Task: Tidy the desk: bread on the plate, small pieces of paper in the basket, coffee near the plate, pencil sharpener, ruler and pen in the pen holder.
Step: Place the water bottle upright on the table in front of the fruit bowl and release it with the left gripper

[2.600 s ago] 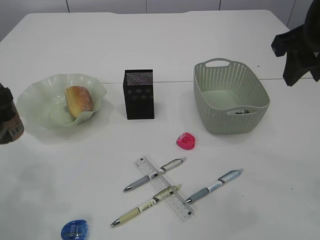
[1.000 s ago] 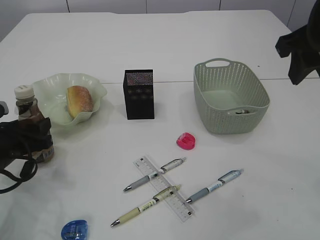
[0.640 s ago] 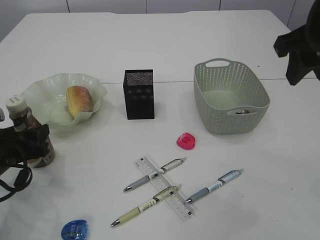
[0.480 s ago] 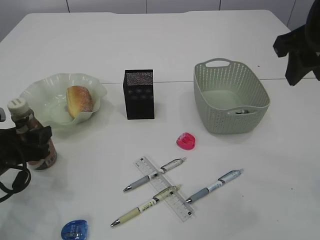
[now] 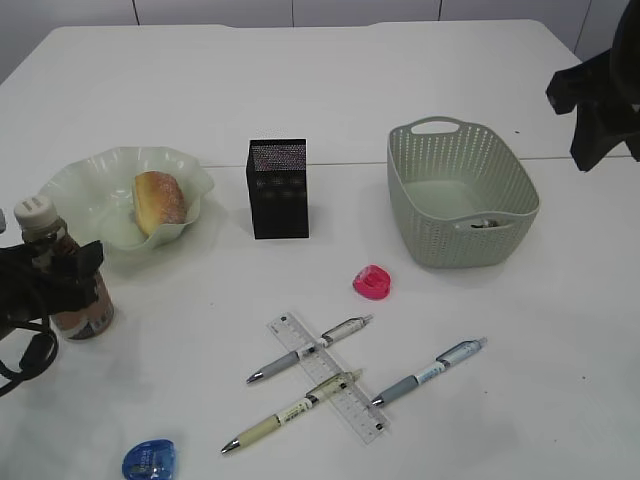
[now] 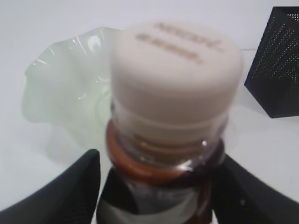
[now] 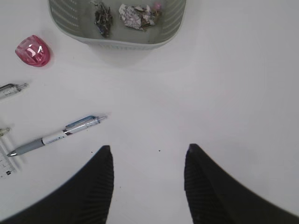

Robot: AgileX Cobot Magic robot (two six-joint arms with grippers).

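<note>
My left fingers stood on either side of the coffee bottle, low on its neck, under the white cap. The bottle stood upright on the table. I was not gripping it; my fingers stood just clear of it.

Just beyond the bottle lay the green glass plate, with the bread resting in it. I judged the coffee step to be at its very end: the bottle was already near the plate. The next move called for drawing the fingers straight back, without knocking the bottle over.

My right fingers hung apart and empty above bare table. Ahead of them was the basket, with the two small pieces of paper inside. So bread and paper looked done.

What was left lay on the table between my two sets of fingers. A pink pencil sharpener sat ahead and to the left of the right ones. Three pens lay nearby, two of them across the clear ruler. A blue sharpener sat behind and to the right of my left fingers. All of these had to go into the black mesh pen holder, beyond the plate to the right. I could not see into it.
</note>
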